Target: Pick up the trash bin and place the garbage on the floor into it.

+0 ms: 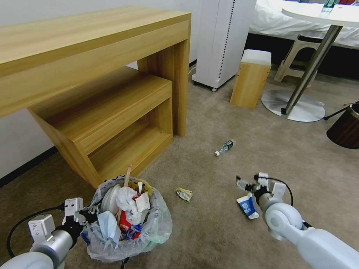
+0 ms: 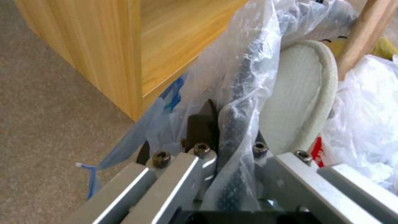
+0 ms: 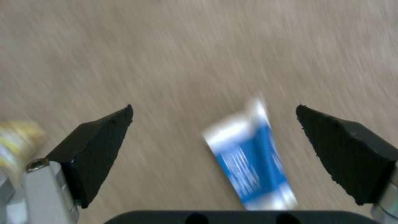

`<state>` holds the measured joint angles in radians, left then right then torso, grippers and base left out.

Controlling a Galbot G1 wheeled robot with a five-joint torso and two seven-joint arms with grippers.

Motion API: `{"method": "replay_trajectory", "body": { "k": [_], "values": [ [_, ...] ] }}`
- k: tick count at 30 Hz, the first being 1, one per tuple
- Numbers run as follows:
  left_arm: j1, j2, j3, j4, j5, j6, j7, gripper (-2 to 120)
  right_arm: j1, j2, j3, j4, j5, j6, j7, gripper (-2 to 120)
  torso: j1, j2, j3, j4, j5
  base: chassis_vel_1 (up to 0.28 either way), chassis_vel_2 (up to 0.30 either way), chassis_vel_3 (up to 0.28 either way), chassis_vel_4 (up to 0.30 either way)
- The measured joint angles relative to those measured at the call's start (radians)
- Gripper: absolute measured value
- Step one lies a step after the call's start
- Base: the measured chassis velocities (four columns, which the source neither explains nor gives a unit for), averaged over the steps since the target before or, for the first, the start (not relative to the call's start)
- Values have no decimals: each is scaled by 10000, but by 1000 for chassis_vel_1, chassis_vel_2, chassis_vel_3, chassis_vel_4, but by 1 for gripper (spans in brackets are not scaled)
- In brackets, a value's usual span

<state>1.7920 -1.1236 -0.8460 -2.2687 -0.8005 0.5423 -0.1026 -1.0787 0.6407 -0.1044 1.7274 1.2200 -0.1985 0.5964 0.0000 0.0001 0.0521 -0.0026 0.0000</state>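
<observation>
At the lower left of the head view, the left gripper pinches the rim of the small dark round trash bin (clear crinkly bag, already stuffed with litter). Lower right, the right gripper, fingers spread wide, hangs above the blue-white carton lying on the beige short-pile carpet.

wooden desk | white appliance | wooden stool | round table base

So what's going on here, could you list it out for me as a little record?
Left tool: shut on the rim of the small dark round bag-lined trash bin
Right tool: open above the blue-white carton
Bin contents: white slipper, wooden stick, wrappers
Loose on beige carpet floor: carton, small clear bottle, crumpled yellowish wrapper
</observation>
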Motion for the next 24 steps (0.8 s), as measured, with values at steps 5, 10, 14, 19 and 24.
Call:
{"method": "replay_trajectory", "body": {
  "k": [5, 10, 14, 19, 24],
  "values": [
    [-100, -87, 48, 177, 153, -116, 67, 1, -308, -98, -334, -330, -439, -447, 669, 100, 0, 0, 0, -1, 0, 0, 0, 0, 0],
    [-133, -106, 64, 265, 178, -172, 110, 1, -602, 23, -370, -899, -843, -488, 756, 100, 0, 0, -1, -5, 0, 0, 0, 0, 0],
    [-127, -105, 65, 311, 179, -197, 145, 1, -321, 369, -567, -1818, -1274, -130, 351, 100, 0, 0, 0, -1, 1, 0, 0, 0, 0],
    [-110, -168, 65, 328, 200, -212, 159, 1, 362, 679, -978, -2598, -1608, 241, -138, 99, 0, 0, 0, 0, 1, 0, 0, 0, 0],
    [-89, -262, 56, 346, 226, -302, 207, 1, 859, 879, -1534, -3126, -1919, 509, -346, 95, 0, -1, 0, 0, -2, 0, 0, 0, 0]
  ]
}}
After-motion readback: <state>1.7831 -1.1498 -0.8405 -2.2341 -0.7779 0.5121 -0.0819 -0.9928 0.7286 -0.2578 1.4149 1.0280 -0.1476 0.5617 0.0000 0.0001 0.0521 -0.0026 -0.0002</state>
